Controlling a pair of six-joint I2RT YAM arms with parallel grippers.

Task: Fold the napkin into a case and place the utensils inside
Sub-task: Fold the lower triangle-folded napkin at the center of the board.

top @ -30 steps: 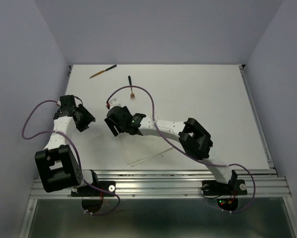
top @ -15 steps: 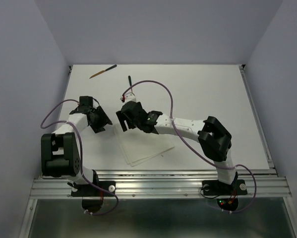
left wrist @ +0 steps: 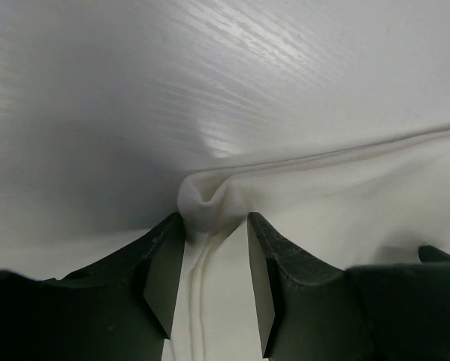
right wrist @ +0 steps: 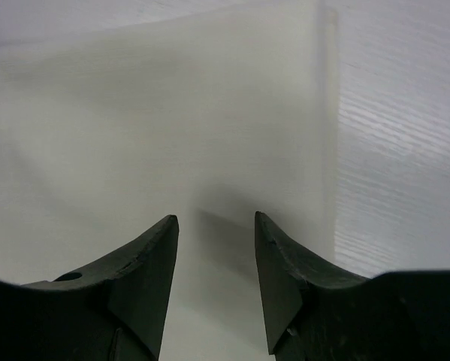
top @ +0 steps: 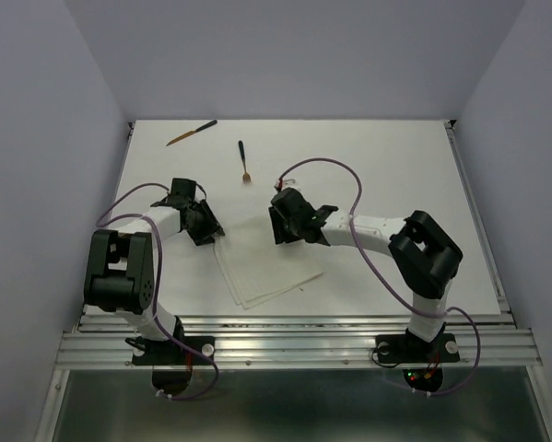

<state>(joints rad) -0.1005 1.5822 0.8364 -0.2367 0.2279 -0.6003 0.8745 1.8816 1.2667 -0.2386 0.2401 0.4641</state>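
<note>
The white napkin (top: 268,272) lies flat on the table near the front. My left gripper (top: 212,231) is at its left corner. In the left wrist view the gripper (left wrist: 215,218) pinches a bunched fold of the napkin (left wrist: 345,195) between its fingertips. My right gripper (top: 277,228) hovers over the napkin's far edge. In the right wrist view it (right wrist: 215,218) is open and empty above the flat cloth (right wrist: 172,113). One wooden utensil (top: 191,133) lies at the far left of the table and a second (top: 243,161) lies nearer the middle. No case shows.
The white table (top: 377,157) has a metal rail along its front edge (top: 294,336). Purple cables (top: 326,166) loop above both arms. Grey walls close in the left, right and far sides.
Both grippers have moved right. The left one has reached the napkin's left corner and closed on it. The right one has moved from the napkin's left part to its far edge.
</note>
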